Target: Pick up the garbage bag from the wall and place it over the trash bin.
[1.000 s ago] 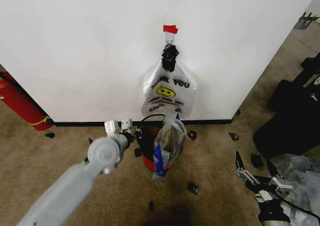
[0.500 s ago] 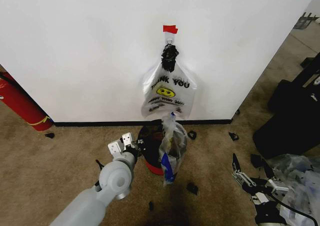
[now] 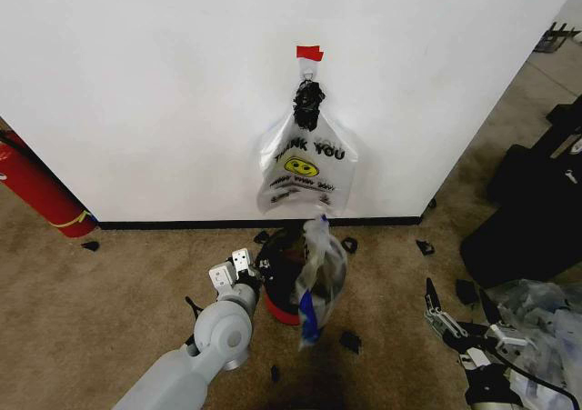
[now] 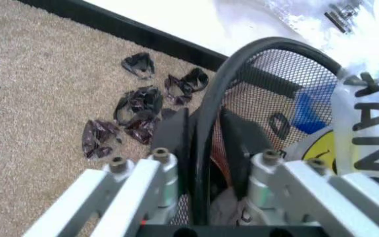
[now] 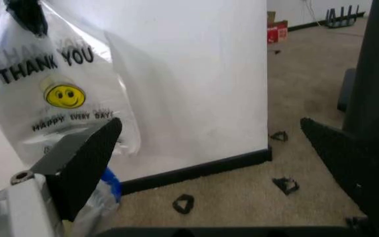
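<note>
1. Garbage bag [image 3: 316, 274]: thin, crinkly, see-through plastic w/ blue strips and a small yellow-and-black print. It stands up over the trash bin's right side, top end pointing up toward the wall, lower end w/ a blue strip hanging down to the carpet [image 3: 109, 283] in front.
2. Trash bin [image 3: 284, 294]: small, round, red body, black rim, dark mesh inside. Sits on the carpet near the baseboard, right below the "THANK YOU" smiley bag [image 3: 306, 169] that hangs on the wall [image 3: 164, 92] from a hook under red tape [image 3: 309, 53].
3. Left tool [image 4: 203, 143]: slightly open around the bin's black rim; in the left wrist view 1 dark pad [image 4: 176, 136] sits outside the rim, the other inside against the mesh. In the head view it is at the bin's left edge.
4. Right tool [image 3: 446, 315]: low at right, above the carpet, fingers spread apart, grasping nothing, well apart from the bin.
5. Small black scraps [image 4: 140, 106] lie on the carpet beside the bin.
</note>
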You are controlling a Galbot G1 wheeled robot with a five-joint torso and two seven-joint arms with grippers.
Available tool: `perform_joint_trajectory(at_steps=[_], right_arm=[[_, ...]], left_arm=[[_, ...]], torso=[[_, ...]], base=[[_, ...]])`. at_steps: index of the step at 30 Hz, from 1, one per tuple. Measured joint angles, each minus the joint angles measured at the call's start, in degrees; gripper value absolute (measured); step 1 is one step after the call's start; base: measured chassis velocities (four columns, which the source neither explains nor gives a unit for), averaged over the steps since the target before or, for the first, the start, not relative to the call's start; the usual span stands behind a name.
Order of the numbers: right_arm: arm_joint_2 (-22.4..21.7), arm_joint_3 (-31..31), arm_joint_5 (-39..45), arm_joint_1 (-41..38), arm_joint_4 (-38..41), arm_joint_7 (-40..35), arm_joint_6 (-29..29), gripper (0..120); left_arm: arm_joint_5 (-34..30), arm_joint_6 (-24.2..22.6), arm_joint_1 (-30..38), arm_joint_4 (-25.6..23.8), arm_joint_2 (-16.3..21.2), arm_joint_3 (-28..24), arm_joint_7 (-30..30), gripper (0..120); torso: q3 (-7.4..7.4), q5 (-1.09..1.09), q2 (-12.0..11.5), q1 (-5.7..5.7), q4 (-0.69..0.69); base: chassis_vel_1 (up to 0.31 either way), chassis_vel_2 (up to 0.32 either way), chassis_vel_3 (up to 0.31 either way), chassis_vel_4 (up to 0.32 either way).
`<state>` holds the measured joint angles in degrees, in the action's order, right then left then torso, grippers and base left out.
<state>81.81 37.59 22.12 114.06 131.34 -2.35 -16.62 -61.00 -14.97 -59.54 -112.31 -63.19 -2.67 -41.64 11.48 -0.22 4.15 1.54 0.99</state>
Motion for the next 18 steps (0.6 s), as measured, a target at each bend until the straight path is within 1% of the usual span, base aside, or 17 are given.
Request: perform_joint_trajectory(at_steps=[2, 3, 4, 5, 6, 9, 10, 11, 14, 16, 18], right_arm=[[0.0, 0.0, 0.0, 0.0, -0.1, 0.0, 0.0, 100], [0.0, 0.0, 0.0, 0.0, -0.1, 0.0, 0.0, 100], [0.0, 0.0, 0.0, -0.1, -0.1, 0.0, 0.0, 100], [0.1, -0.1, 0.0, -0.1, -0.1, 0.0, 0.0, 100], [0.1, -0.1, 0.0, -0.1, -0.1, 0.0, 0.0, 100], [0.2, -0.3, -0.1, -0.1, -0.2, 0.1, -0.1, 100], [0.2, -0.5, -0.2, -0.2, -0.6, 0.1, -0.3, 100], [0.2, -0.5, -0.2, -0.2, -0.6, 0.1, -0.3, 100], [0.2, -0.7, -0.2, -0.5, -0.9, 0.1, -0.4, 100], [0.2, -0.7, -0.2, -0.9, -1.2, 0.1, -0.4, 100], [0.2, -0.7, -0.2, -1.0, -1.3, 0.1, -0.4, 100]], left_arm=[[0.0, -0.1, -0.1, 0.0, 0.2, 0.4, 0.2, 34], [0.0, -0.1, -0.1, 0.0, 0.2, 0.4, 0.2, 34], [0.1, -0.1, -0.1, 0.0, 0.6, 0.6, 0.5, 40], [0.4, -0.1, -0.2, 0.1, 0.9, 0.7, 0.8, 42], [1.1, 0.0, -0.2, 0.3, 1.3, 1.1, 1.2, 48], [2.0, 0.3, -0.1, 0.4, 2.1, 1.7, 1.6, 56], [2.9, 0.5, 0.3, -0.3, 2.9, 2.2, 1.9, 65], [2.9, 0.5, 0.3, -0.3, 2.9, 2.2, 1.9, 65], [8.9, 0.8, 0.9, -2.2, 4.8, 2.9, 3.4, 77], [12.6, 1.2, 1.0, -4.0, 6.9, 3.5, 5.4, 85], [13.1, 1.2, 0.9, -4.5, 7.3, 3.7, 5.8, 86]], torso=[[0.00, 0.00, 0.0, 0.00, 0.01], [0.00, 0.00, 0.0, 0.00, 0.01], [0.00, 0.00, 0.0, 0.00, 0.00], [0.00, 0.00, 0.0, 0.00, 0.01], [0.00, 0.00, 0.0, 0.00, 0.00], [0.00, -0.01, 0.0, 0.00, 0.00], [0.00, -0.01, 0.0, 0.00, 0.00], [0.00, -0.01, 0.0, 0.00, 0.00], [0.00, -0.02, 0.0, 0.01, 0.02], [0.00, 0.00, 0.0, 0.01, 0.00], [0.00, -0.01, 0.0, 0.00, 0.00]], base=[[0.000, 0.000, 0.000, 0.000], [0.000, 0.000, 0.000, 0.000], [0.000, 0.000, 0.000, 0.000], [0.000, 0.000, 0.000, 0.000], [0.000, 0.000, 0.000, 0.000], [0.000, 0.000, 0.000, 0.000], [0.000, 0.000, 0.000, 0.000], [0.000, 0.000, 0.000, 0.000], [0.000, 0.000, 0.000, 0.000], [0.000, 0.000, 0.000, 0.000], [0.000, 0.000, 0.000, 0.000]])
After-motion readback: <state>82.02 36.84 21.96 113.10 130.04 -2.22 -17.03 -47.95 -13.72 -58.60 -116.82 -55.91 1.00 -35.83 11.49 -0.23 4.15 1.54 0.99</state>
